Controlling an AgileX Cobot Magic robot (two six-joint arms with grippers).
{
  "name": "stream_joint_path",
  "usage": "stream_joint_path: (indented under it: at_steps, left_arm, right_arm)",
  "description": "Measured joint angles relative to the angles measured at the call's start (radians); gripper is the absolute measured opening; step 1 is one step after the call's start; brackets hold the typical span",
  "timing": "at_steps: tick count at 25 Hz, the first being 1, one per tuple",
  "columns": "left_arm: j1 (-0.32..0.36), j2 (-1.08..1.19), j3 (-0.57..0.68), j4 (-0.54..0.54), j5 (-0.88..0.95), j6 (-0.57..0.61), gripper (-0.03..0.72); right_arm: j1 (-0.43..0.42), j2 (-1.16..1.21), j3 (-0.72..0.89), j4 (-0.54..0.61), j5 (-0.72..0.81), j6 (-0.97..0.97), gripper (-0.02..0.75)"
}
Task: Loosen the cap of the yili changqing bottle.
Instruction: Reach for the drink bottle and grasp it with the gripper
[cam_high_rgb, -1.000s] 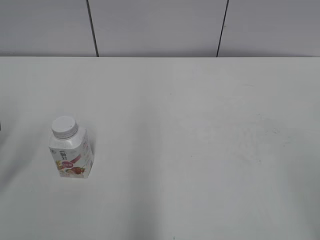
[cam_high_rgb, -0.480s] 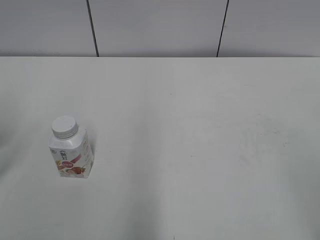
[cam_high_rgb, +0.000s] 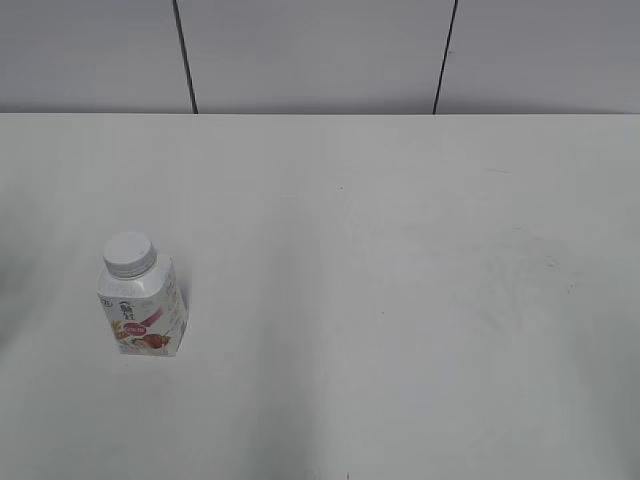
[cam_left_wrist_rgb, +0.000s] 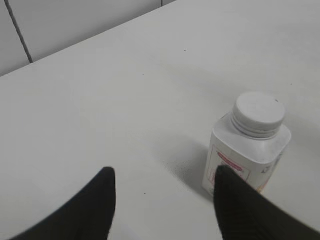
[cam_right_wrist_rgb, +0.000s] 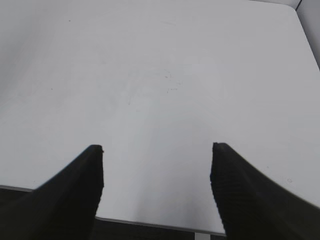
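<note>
The yili changqing bottle (cam_high_rgb: 143, 308) stands upright on the left of the white table, white with a pink-red strawberry label. Its white ribbed cap (cam_high_rgb: 130, 254) sits on the neck. In the left wrist view the bottle (cam_left_wrist_rgb: 246, 156) and cap (cam_left_wrist_rgb: 259, 112) are at the right, just beyond my left gripper's right finger. My left gripper (cam_left_wrist_rgb: 164, 172) is open and empty, above the table beside the bottle. My right gripper (cam_right_wrist_rgb: 156, 149) is open and empty above the table's near edge. Neither gripper shows in the exterior view.
The white table (cam_high_rgb: 400, 300) runs back to a grey panelled wall (cam_high_rgb: 320, 50) with two dark seams. The table's near edge (cam_right_wrist_rgb: 150, 222) shows below my right gripper, and its right edge (cam_right_wrist_rgb: 306, 30) at the upper right.
A dark sliver at the left edge of the exterior view one second ago has gone. The bottle has not moved.
</note>
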Motion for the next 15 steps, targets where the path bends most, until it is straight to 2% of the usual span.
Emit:
stream_joint_path:
  at_steps: [10, 13, 15]
  left_arm:
    - [0.0, 0.079, -0.005, 0.001, -0.003, 0.086, 0.375]
    - [0.0, 0.125, -0.005, 0.001, -0.003, 0.114, 0.447]
    - [-0.004, 0.151, -0.005, 0.002, -0.002, 0.123, 0.558]
  right_arm:
    - [0.0, 0.0, 0.0, 0.0, 0.0, 0.0, 0.532]
    - [0.0, 0.0, 0.0, 0.0, 0.0, 0.0, 0.532]
    - [0.0, 0.0, 0.0, 0.0, 0.0, 0.0, 0.532]
